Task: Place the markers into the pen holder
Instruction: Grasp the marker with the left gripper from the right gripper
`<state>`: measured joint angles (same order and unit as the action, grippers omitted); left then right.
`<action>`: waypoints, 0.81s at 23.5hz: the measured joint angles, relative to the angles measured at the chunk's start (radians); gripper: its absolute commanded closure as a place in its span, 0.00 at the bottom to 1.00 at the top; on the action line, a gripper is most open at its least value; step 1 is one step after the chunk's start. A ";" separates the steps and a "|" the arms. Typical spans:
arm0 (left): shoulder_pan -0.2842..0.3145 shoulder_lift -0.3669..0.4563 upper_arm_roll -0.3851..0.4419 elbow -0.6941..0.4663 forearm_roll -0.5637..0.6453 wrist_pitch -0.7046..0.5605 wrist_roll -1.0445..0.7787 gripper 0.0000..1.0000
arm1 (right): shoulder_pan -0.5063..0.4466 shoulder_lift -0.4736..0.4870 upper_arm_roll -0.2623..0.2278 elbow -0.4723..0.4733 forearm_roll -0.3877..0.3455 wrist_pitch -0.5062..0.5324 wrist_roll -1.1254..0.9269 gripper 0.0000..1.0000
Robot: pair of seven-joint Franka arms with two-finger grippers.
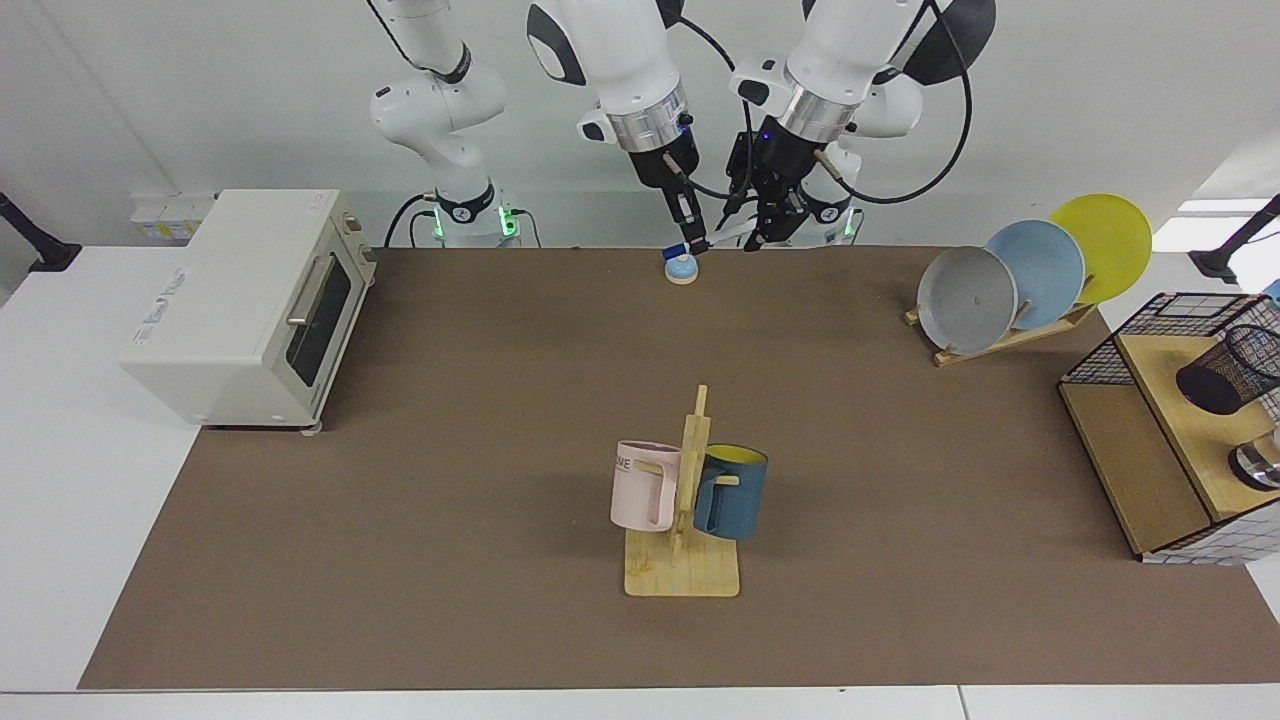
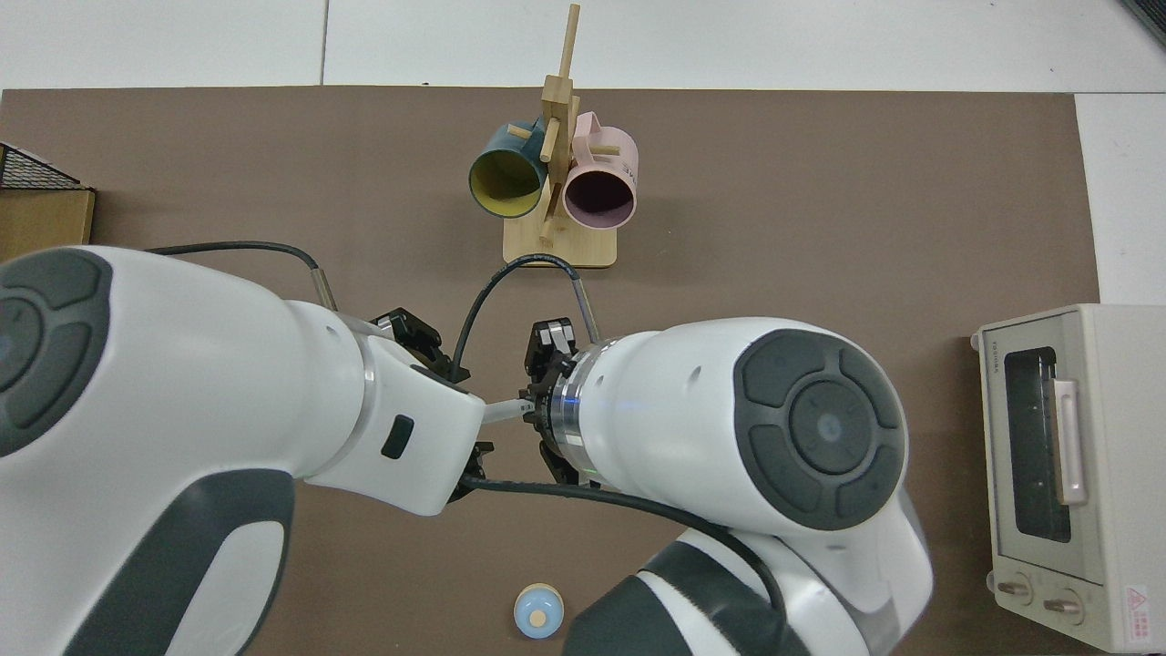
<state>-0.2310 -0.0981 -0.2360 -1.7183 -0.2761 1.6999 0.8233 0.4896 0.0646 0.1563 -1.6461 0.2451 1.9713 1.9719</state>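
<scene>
The right hand (image 1: 694, 238) was clamped on the marker's (image 1: 722, 236) blue end, its barrel running nearly level toward the left hand (image 1: 758, 232), which sat at the far tip, grip unclear. The pen holder (image 1: 1232, 368) stood well apart, nearer the left arm.
</scene>
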 measured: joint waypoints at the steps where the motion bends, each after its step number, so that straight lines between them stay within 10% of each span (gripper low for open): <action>1: -0.002 0.000 -0.004 -0.004 -0.001 0.005 -0.004 0.46 | 0.000 0.001 0.000 0.001 0.000 0.000 0.000 1.00; 4: -0.004 0.000 -0.013 -0.014 -0.001 0.021 -0.023 0.51 | 0.000 0.001 0.000 0.001 0.000 0.000 0.001 1.00; 11: -0.005 0.001 -0.015 -0.018 -0.001 0.041 -0.033 1.00 | -0.001 0.002 -0.002 0.002 0.000 -0.002 0.001 1.00; 19: -0.005 0.002 -0.015 -0.018 -0.004 0.049 -0.009 1.00 | -0.003 0.003 -0.003 0.002 -0.001 0.001 -0.002 1.00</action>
<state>-0.2364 -0.0963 -0.2507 -1.7367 -0.2801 1.7490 0.8140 0.4868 0.0677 0.1531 -1.6437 0.2436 1.9728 1.9698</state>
